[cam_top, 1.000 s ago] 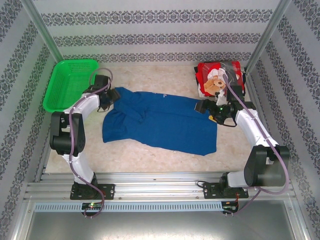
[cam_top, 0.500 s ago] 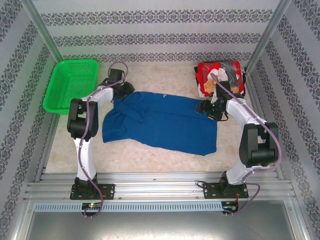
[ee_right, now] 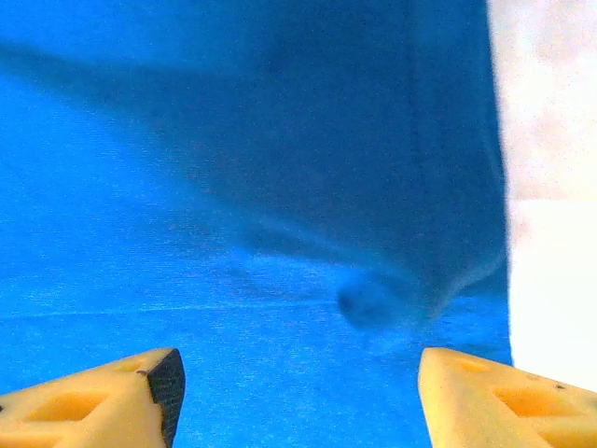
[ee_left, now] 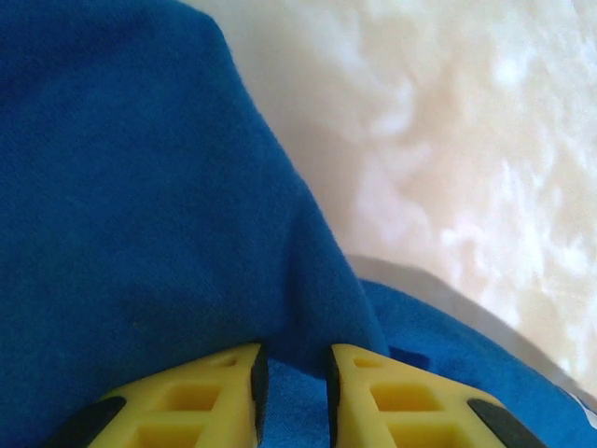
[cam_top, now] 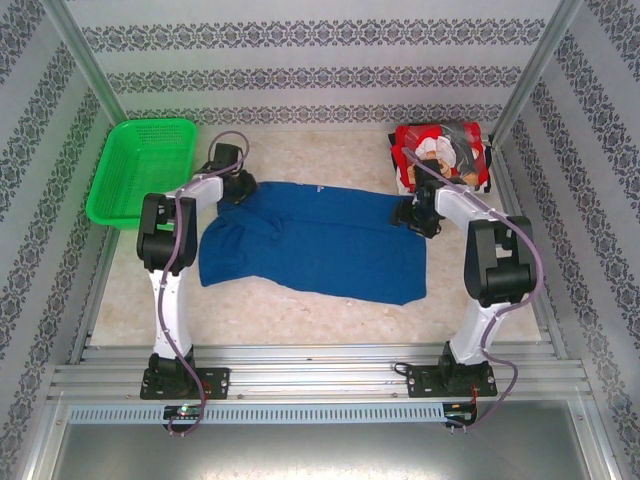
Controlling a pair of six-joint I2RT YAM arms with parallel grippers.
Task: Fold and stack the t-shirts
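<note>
Blue t-shirt [cam_top: 320,245] lies spread, left pincer [ee_left: 293,373] pinching its fold, right pincer [ee_right: 298,373] partly open.

Left fingers [ee_left: 210,401] pinched near-shut; right fingers [ee_right: 103,397] spread partway; 2 arms extended forward.

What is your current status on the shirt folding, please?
Left gripper pinching blue t-shirt far edge. Right gripper open over its right corner. Red t-shirt sits beyond. Green basket apart, far left.

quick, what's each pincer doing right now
left pincer: closed, pinching a fold of the blue shirt
right pincer: open, over the blue shirt, holding nothing
</note>
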